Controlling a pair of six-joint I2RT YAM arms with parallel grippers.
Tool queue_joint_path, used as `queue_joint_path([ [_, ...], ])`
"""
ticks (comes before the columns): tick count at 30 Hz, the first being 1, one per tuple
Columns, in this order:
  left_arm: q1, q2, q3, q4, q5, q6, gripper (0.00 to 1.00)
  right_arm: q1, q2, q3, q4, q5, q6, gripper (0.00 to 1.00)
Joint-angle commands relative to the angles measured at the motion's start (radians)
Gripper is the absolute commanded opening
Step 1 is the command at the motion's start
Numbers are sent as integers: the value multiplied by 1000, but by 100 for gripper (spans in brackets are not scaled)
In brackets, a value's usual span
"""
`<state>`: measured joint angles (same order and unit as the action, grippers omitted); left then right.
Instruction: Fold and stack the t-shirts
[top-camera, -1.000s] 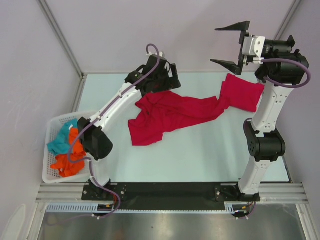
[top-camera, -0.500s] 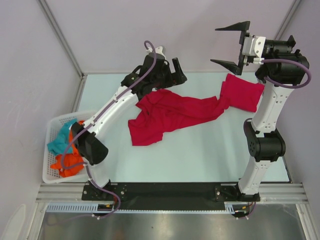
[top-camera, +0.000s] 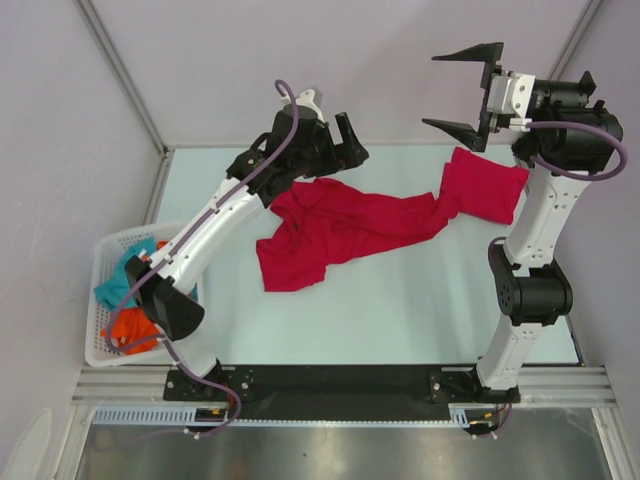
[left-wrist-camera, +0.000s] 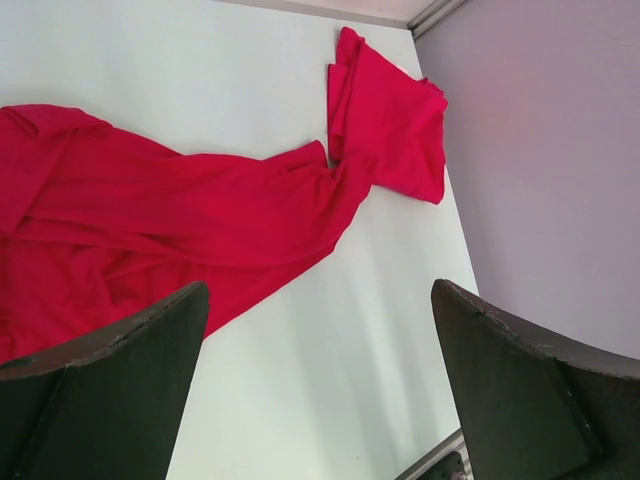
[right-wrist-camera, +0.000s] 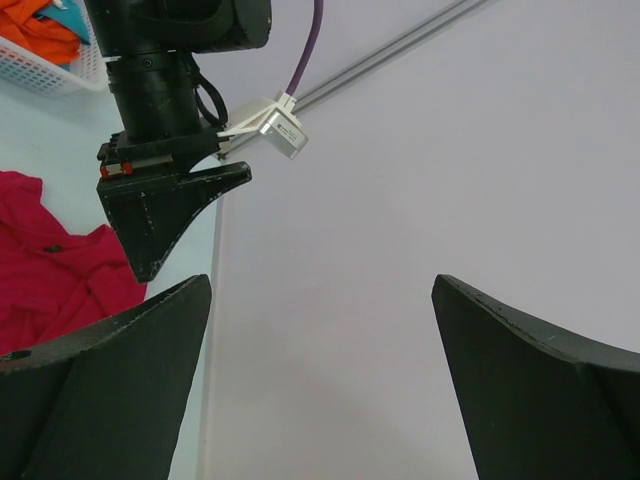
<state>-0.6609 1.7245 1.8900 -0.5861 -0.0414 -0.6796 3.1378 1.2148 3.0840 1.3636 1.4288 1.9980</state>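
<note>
Overhead, pale lilac walls (top-camera: 250, 60) close the cell on three sides, joined at the corners by slim aluminium frame posts (top-camera: 120, 75). Below them lies the table (top-camera: 400, 300), a smooth, pale mint-white surface with a raised metal edge, and in front of it a brushed steel bench (top-camera: 330, 450) runs along the bottom of the view.

The left arm (top-camera: 215, 230) reaches diagonally from its base to the far left part of the table. The right arm (top-camera: 535, 220) stands upright at the right side, its wrist lifted high above the far edge.

A crumpled t-shirt (top-camera: 340, 225), crimson red, sprawls across the middle of the table in loose folds, stretched out towards the right. Its narrow right part runs on into a folded-over end, a bunched patch near the far right corner.

A white slatted basket (top-camera: 105, 358) sits beside the table's left edge, holding an orange cloth (top-camera: 125, 325) and a teal cloth (top-camera: 115, 285).

The left gripper (left-wrist-camera: 318, 290) hangs above the far edge of the crumpled t-shirt with its jaws spread wide and nothing between them. The right gripper (top-camera: 432, 90) is likewise wide apart and empty, held up against the back wall, well clear of the cloth.
</note>
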Motion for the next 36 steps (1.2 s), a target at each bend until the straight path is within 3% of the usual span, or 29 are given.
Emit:
queue_joint_path([
  [1, -2, -80, -17, 16, 0, 26, 98, 36, 87, -2, 281, 341, 805, 100],
  [8, -2, -92, -23, 17, 14, 17, 98, 27, 88, -2, 279, 328, 803, 100],
  [11, -2, -92, -26, 17, 23, 12, 98, -2, 57, -2, 287, 176, 806, 100],
  [17, -3, -112, -31, 17, 14, 17, 98, -39, 26, -2, 293, -304, 808, 100],
  [20, -3, -112, -25, 17, 12, 15, 98, -9, 6, -2, 292, -769, 805, 100],
  [25, -3, -105, -23, 20, 14, 11, 98, 5, -46, -1, 296, -1143, 802, 100],
  [26, -3, -102, -23, 22, 17, 8, 98, 13, -57, -1, 295, -1306, 798, 98],
  [27, -3, -100, -23, 23, 18, 8, 98, 25, -78, -2, 293, -1394, 797, 76],
  [28, -5, -98, -20, 23, 18, 6, 98, 34, -92, -2, 292, -1466, 795, 71],
  [30, -8, -98, -20, 25, 17, 6, 98, 25, -124, -2, 293, -1536, 794, 74],
  [33, -11, -100, -19, 28, 20, 3, 98, -10, -147, -1, 295, -1518, 798, 91],
  [36, -13, -108, -20, 28, 17, 8, 98, -28, -161, -1, 299, -1498, 803, 97],
])
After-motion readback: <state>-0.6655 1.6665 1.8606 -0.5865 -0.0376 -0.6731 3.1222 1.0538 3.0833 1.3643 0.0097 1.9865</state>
